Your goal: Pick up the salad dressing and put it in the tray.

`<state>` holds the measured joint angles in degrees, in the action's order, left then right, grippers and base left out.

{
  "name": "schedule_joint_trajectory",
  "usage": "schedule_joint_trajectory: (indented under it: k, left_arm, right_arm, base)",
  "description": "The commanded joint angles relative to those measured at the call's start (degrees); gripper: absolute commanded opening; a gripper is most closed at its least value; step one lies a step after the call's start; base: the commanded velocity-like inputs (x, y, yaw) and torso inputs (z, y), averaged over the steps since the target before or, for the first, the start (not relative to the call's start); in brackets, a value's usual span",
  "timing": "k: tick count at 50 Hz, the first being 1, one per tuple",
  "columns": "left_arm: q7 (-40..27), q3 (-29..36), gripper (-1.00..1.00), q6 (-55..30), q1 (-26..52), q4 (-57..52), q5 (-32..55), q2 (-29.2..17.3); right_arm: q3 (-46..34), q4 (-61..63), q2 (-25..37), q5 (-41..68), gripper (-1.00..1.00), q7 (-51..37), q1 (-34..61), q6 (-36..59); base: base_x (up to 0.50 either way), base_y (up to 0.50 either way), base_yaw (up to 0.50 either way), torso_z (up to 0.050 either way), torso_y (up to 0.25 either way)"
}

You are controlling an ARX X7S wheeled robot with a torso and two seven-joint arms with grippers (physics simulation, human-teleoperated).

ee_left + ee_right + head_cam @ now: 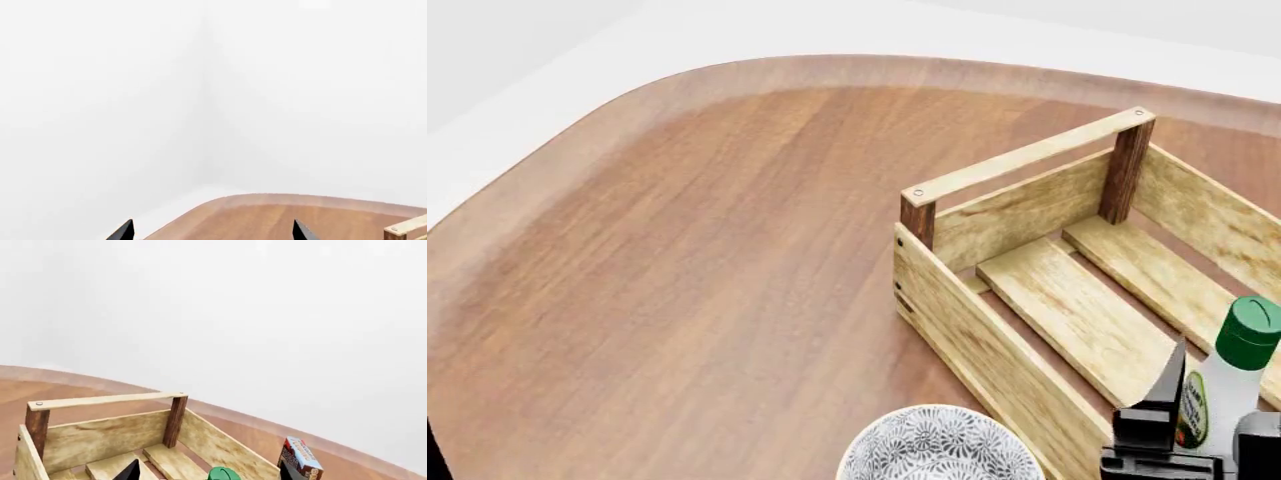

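One bottle of salad dressing (1229, 385), one wooden crate (1014, 215), one patterned bowl (940, 445) and one small red-blue carton (300, 457) stand on a single brown table (681, 260). Two claws are in view.

The right claw (1198, 432) shows at the lower edge of the head view, its dark fingers (1157, 405) on either side of the bottle's whitish body, open, clear of it. The bottle stands upright with its green cap (1250, 330) above the fingers, and it sits over the slats inside the crate; whether its base touches the slats is hidden. In the right wrist view the green cap (223, 474) peeks up between the two finger tips (129, 472).

The left claw (212, 232) shows only two black finger tips (122, 232), well apart, with nothing between them, above the table's rounded edge (267, 200). A corner of the crate (405, 229) lies just beside it.

The bowl stands just outside the crate's left wall. The carton stands upright beyond the crate's right wall, on the table. The crate's top rail (103, 400) spans two dark posts (175, 421) ahead of the bottle.
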<state>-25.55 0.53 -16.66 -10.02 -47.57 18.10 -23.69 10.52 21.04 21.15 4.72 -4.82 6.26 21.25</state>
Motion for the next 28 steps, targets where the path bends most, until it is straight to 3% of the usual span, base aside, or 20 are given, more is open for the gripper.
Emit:
schedule_joint_trajectory:
  k: [1,16,28]
  left_arm:
    - [1.34,-4.41,1.00,10.09,-4.26,-0.04,-2.31,2.18]
    - [2.36,-7.14,1.00,31.22,-12.29,0.97,-7.94,5.56]
    - [2.64,-8.13,1.00,36.70,-14.71,1.14,-6.89,5.99]
  right_arm:
    - [6.37,25.39,-4.79,-2.55,1.00,-2.09,-17.09,-11.30]
    - [11.82,32.03,-10.88,-0.39,1.00,-4.22,-31.24,-33.85]
    - [14.03,34.22,-12.84,2.16,1.00,-4.74,-37.38,-42.81]
  base:
    - [0.00,0.00,0.00,0.000,0.000]
    - [0.00,0.00,0.00,0.000,0.000]
    - [0.00,0.00,0.00,0.000,0.000]
